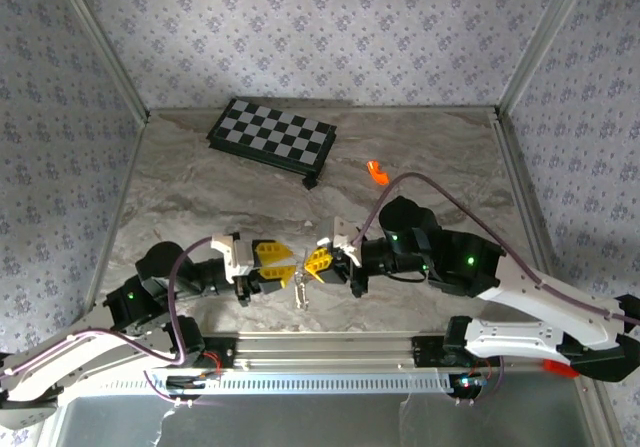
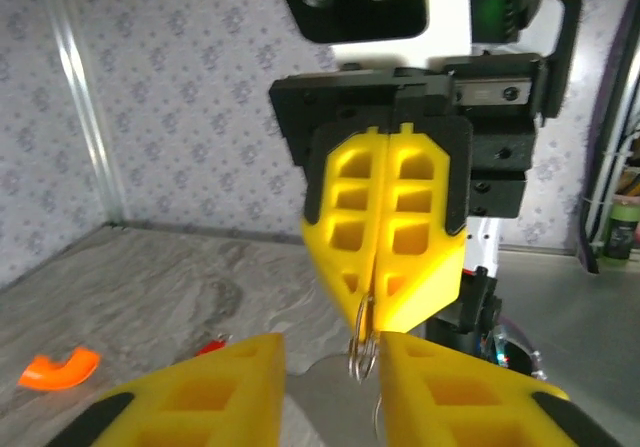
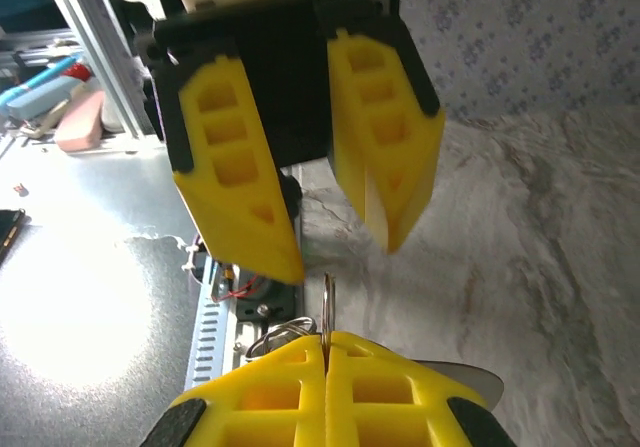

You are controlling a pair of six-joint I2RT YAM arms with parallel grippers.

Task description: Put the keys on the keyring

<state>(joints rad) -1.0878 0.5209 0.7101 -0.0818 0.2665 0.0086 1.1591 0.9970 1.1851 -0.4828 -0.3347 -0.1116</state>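
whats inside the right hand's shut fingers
the keyring, pinched in the shut right hand; its silver loops hang out below the tips, the clamped part is hidden

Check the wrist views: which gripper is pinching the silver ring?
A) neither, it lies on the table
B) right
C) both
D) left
B: the right gripper has its yellow fingers pressed together on the keyring, which hangs from their tips, while the left gripper faces it with its fingers standing apart.
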